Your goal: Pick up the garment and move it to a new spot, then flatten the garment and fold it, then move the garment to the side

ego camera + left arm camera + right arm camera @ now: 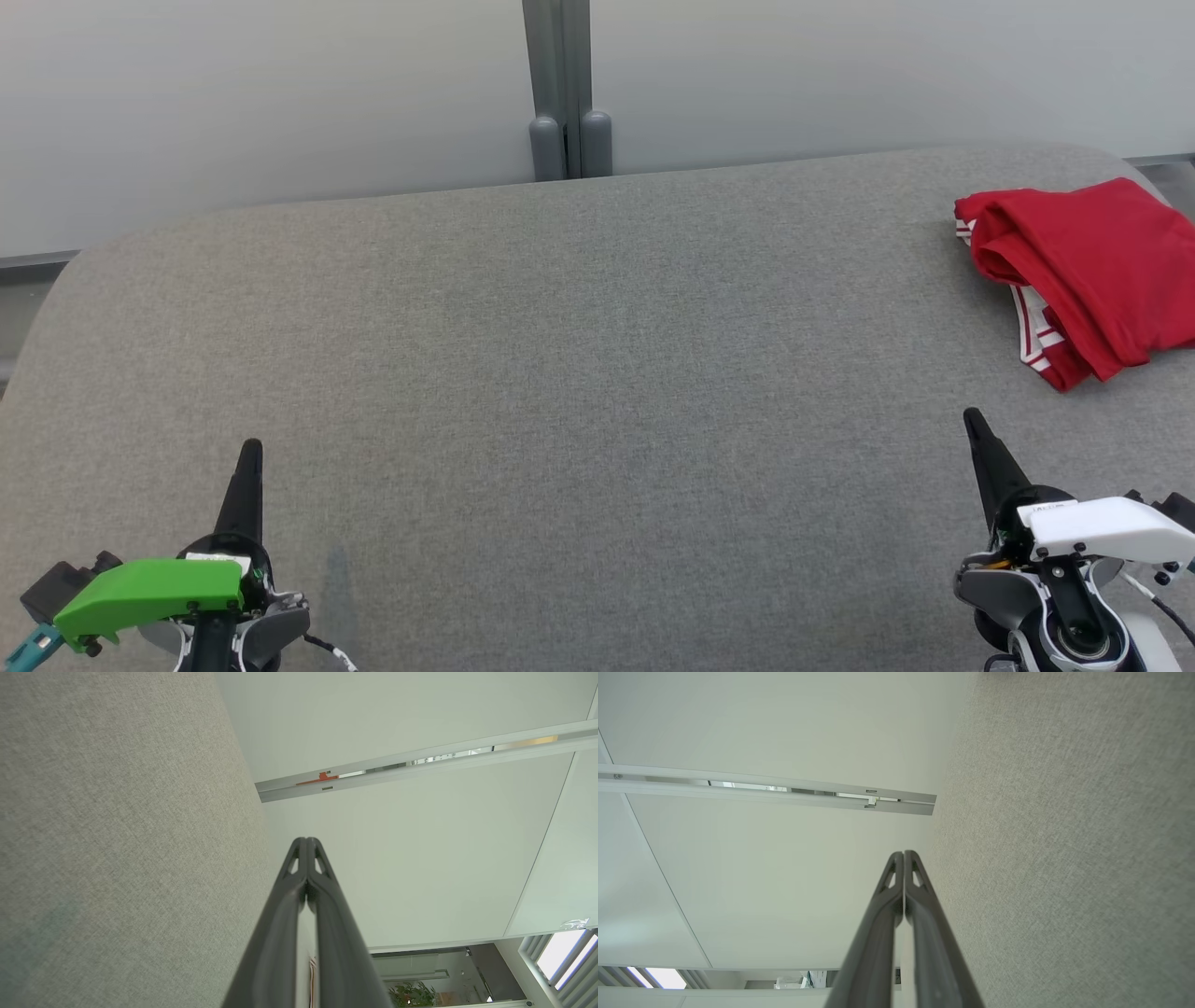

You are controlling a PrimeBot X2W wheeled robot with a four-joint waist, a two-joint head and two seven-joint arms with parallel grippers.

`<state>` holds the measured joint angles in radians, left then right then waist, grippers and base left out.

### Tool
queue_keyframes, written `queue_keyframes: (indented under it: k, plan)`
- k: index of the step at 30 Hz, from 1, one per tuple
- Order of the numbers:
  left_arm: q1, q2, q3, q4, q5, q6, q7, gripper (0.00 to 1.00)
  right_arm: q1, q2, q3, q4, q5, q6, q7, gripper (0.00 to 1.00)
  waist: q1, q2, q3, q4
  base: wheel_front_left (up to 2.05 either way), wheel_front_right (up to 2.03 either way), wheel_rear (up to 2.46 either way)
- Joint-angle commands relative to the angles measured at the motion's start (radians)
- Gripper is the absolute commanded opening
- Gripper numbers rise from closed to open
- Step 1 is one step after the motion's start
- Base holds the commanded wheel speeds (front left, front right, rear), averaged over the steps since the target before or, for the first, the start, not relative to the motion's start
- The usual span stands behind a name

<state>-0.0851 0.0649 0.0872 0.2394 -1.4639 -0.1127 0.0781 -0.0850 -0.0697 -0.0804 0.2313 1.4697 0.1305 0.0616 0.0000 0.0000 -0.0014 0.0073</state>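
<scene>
The garment (1088,271) is red with white-striped trim and lies folded in a compact bundle at the far right of the grey table (579,392), partly cut off by the frame's edge. My left gripper (250,450) hovers at the lower left, shut and holding nothing, far from the garment. At the lower right, my right gripper (973,418) is shut and bare, a short way in front of the garment and to its left. Both wrist views show the fingertips pressed together: left gripper (307,841), right gripper (904,854).
A pale wall stands behind the table's far edge, with a grey post (565,89) at its middle. The table's grey fabric (117,835) fills one side of each wrist view, as at the table (1064,858).
</scene>
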Motion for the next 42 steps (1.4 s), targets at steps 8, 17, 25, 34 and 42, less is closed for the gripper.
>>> queue_keyframes:
  k: [8, 17, 25, 34, 42]
  plan:
    - [-0.024, -0.006, 0.015, 0.002, -0.069, -0.011, 0.018, 0.00, -0.020, 0.006, -0.012, 0.006, 0.069, 0.001, 0.022, 0.00, 0.0000, 0.0000, 0.002, -0.003, 0.00, 0.00, 0.00]
    - [-0.029, -0.013, 0.026, 0.005, -0.125, -0.019, 0.033, 0.00, -0.025, 0.009, -0.020, 0.012, 0.127, 0.001, 0.038, 0.00, 0.0000, 0.0000, 0.003, -0.006, 0.00, 0.00, 0.00]
    - [-0.029, -0.015, 0.030, 0.007, -0.150, -0.021, 0.040, 0.00, -0.026, 0.012, -0.025, 0.015, 0.155, 0.001, 0.047, 0.00, 0.0000, 0.0000, 0.005, -0.007, 0.00, 0.00, 0.00]
    - [-0.029, -0.015, 0.030, 0.007, -0.150, -0.021, 0.040, 0.00, -0.026, 0.013, -0.026, 0.014, 0.152, 0.001, 0.049, 0.00, 0.0000, 0.0000, 0.005, -0.007, 0.00, 0.00, 0.00]
    - [-0.029, -0.015, 0.030, 0.007, -0.150, -0.021, 0.040, 0.00, -0.026, 0.014, -0.027, 0.014, 0.151, 0.001, 0.049, 0.00, 0.0000, 0.0000, 0.005, -0.007, 0.00, 0.00, 0.00]
